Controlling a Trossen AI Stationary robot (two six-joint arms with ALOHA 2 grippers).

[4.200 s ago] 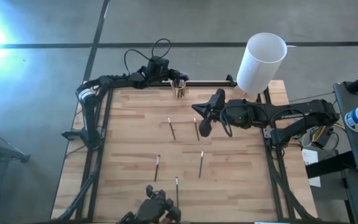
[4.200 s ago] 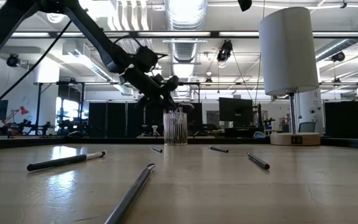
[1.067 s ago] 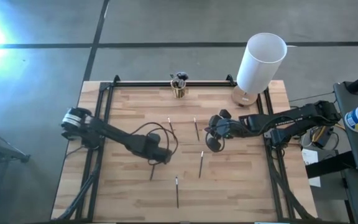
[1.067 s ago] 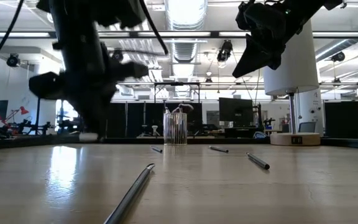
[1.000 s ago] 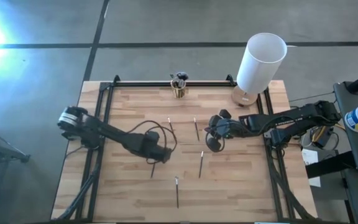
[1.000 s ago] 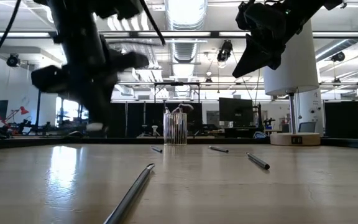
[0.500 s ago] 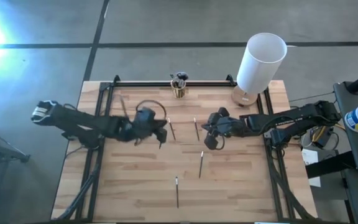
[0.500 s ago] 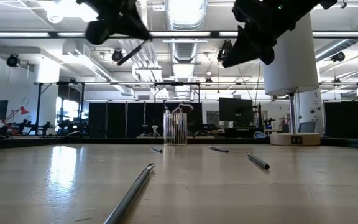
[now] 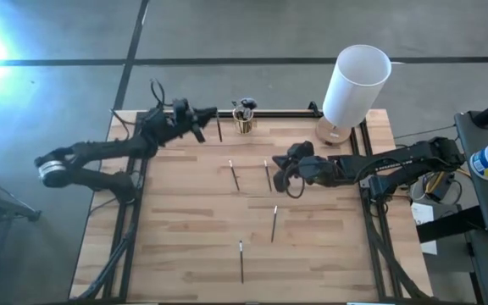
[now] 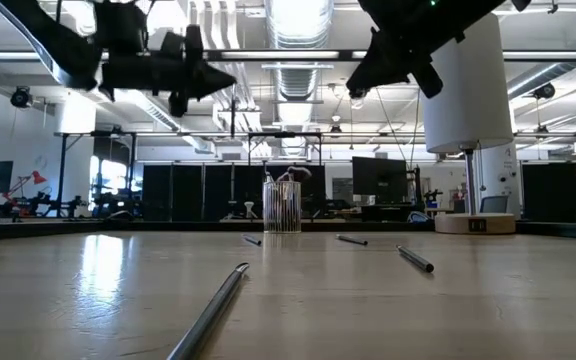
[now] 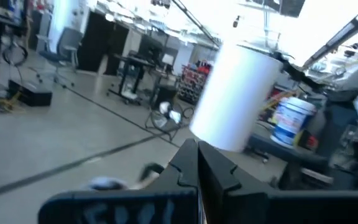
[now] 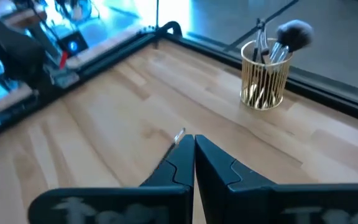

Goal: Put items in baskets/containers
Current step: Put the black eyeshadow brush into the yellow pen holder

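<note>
- The left gripper has swung from the middle of the wooden counter up to its far edge since half a second ago, and now hangs above the counter just beside the small gold wire cup.
- A thin dark-handled makeup brush has left the near-left part of the counter; it now hangs pinched between the left gripper's fingers, pointing down, not touching the cup.
- The left wrist view shows those fingers pressed close together around the thin handle.
- The right gripper has shifted only slightly; it hovers above the counter's middle, close to the brush lying there.
- In the right wrist view its fingers are pressed together with nothing between them, the pale tip of a brush lying on the counter just past them.
- The cup stands at the far edge of the counter, already holding several brushes, among them one with a big fluffy head.
- Four brushes lie apart on the counter: two in the middle, one nearer, one nearest the front edge.
- The tall white cylinder stands on its wooden base at the far right corner, unchanged.
</note>
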